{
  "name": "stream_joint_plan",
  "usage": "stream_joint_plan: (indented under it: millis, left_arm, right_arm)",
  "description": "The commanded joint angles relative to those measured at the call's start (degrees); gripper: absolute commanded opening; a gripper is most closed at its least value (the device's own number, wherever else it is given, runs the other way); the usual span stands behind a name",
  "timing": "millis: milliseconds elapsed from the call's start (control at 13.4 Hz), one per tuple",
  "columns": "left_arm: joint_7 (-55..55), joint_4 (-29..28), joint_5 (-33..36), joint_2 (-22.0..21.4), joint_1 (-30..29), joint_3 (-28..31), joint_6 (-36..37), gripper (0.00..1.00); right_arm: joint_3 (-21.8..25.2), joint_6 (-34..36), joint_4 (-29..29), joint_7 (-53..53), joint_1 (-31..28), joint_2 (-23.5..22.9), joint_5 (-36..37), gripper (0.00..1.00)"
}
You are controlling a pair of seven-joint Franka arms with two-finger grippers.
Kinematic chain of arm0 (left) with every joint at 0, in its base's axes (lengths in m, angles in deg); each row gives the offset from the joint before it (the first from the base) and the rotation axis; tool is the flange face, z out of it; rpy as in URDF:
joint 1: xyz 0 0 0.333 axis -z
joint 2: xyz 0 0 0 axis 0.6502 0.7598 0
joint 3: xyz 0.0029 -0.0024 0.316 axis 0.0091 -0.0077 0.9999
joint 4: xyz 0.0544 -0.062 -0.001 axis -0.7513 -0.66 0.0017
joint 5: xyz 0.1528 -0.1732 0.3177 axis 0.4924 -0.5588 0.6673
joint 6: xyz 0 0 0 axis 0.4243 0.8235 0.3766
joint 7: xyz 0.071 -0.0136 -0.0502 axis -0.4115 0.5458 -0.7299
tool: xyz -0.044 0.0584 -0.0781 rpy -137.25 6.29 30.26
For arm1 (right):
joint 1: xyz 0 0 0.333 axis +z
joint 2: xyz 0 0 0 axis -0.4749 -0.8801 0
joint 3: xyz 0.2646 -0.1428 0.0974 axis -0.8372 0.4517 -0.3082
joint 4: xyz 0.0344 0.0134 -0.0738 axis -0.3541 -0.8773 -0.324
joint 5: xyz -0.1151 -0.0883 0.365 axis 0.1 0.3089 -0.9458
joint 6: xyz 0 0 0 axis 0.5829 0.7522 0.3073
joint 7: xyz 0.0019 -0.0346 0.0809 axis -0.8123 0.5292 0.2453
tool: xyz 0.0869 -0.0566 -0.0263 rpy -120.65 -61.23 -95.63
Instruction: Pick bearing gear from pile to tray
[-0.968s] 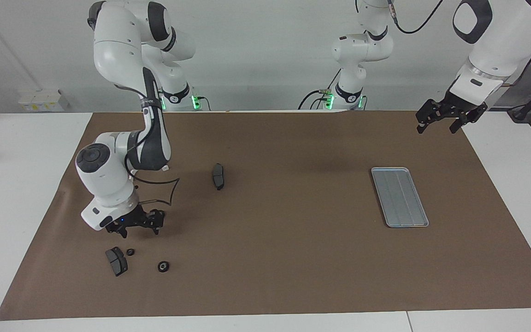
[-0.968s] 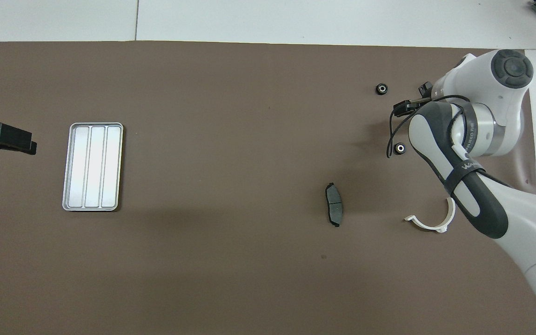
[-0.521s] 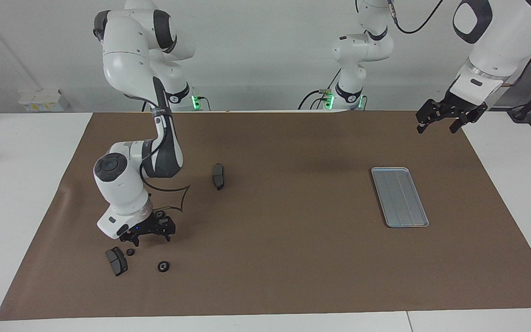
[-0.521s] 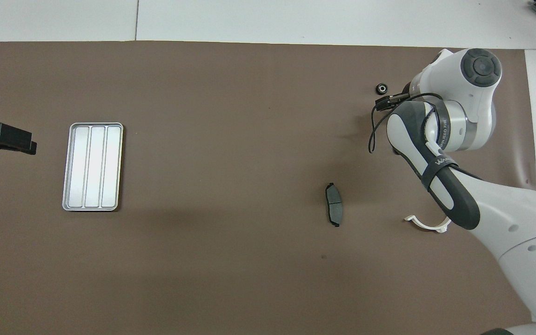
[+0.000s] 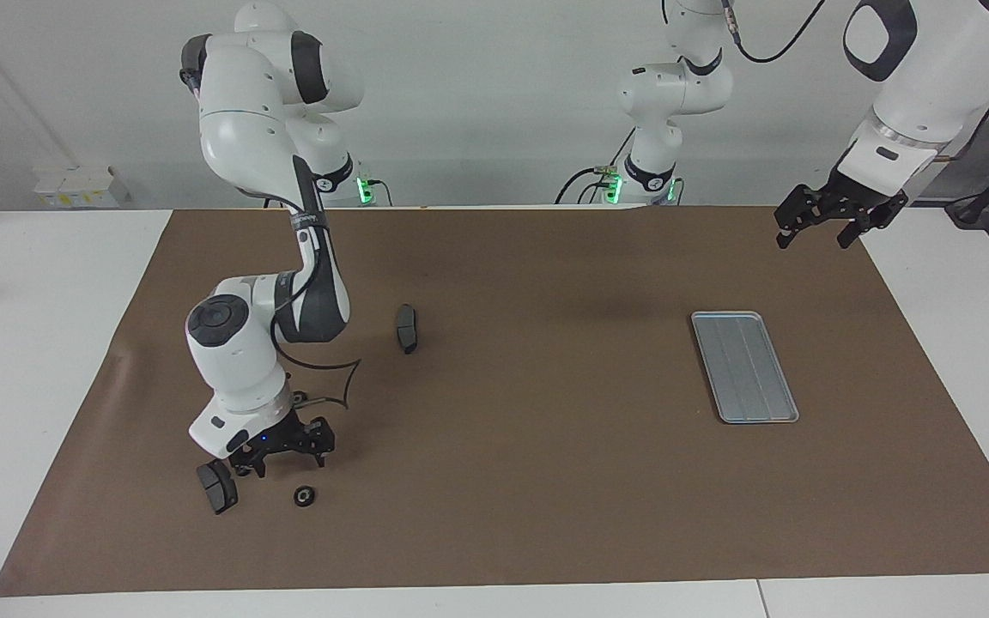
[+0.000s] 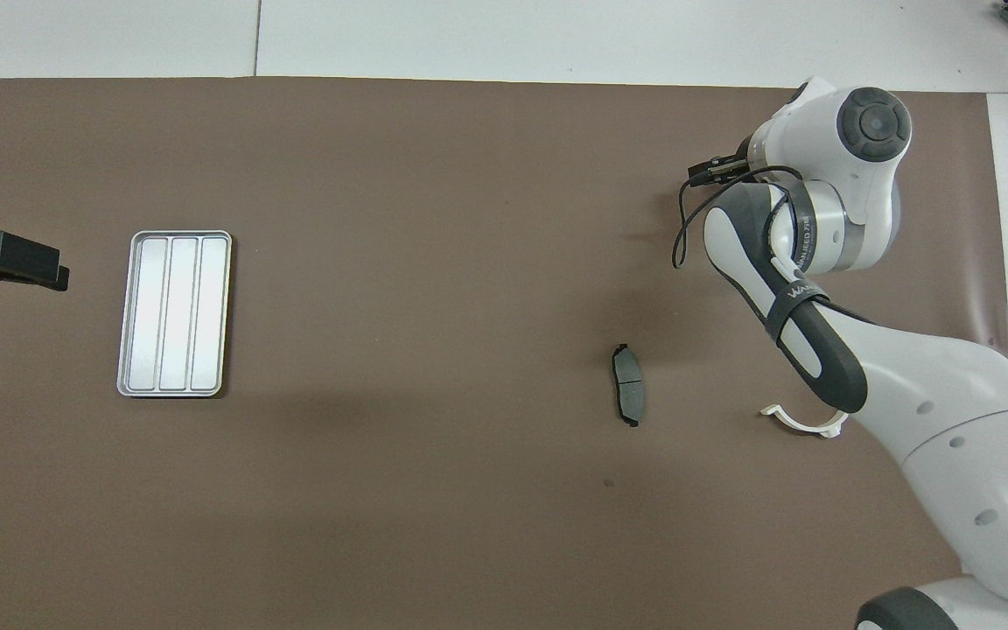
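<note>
right gripper (image 5: 282, 453) | lowered since a second ago onto the pile, jaws spread and starting to narrow | ring (image 5: 304, 495) lies just beside the jaws, ungripped | tray (image 5: 743, 366) well apart | left gripper (image 5: 829, 219) waits, jaws spread

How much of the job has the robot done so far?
Nothing is done yet: the tray holds no parts. The right gripper is low over the pile, beside a brake pad, just above a black ring. Grabbing and carrying remain. The left gripper waits, open.
</note>
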Motion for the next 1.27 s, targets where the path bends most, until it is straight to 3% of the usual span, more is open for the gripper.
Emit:
stream_joint_plan:
  millis: [0,298,819,1191]
  left_arm:
    - [0.58,-1.58,-0.23,-1.50,-0.54,-0.19,0.08,1.00]
    - [0.58,-1.58,-0.23,-1.50,-0.54,-0.19,0.08,1.00]
    - [0.58,-1.58,-0.23,-1.50,-0.54,-0.19,0.08,1.00]
    - [0.58,-1.58,-0.23,-1.50,-0.54,-0.19,0.08,1.00]
  right_arm:
    - [-0.34,-1.63,1.62,1.75,-0.61,-1.47,0.34,0.83]
    - [-0.34,-3.74,1.36,1.66,-0.52,-1.74,-0.36,0.70]
    - [-0.60,-7.42,-1.01,1.66,-0.17,-1.65,-0.72,0.68]
    - [-0.60,-7.34,-1.02,1.66,-0.08,-1.56,-0.63,0.54]
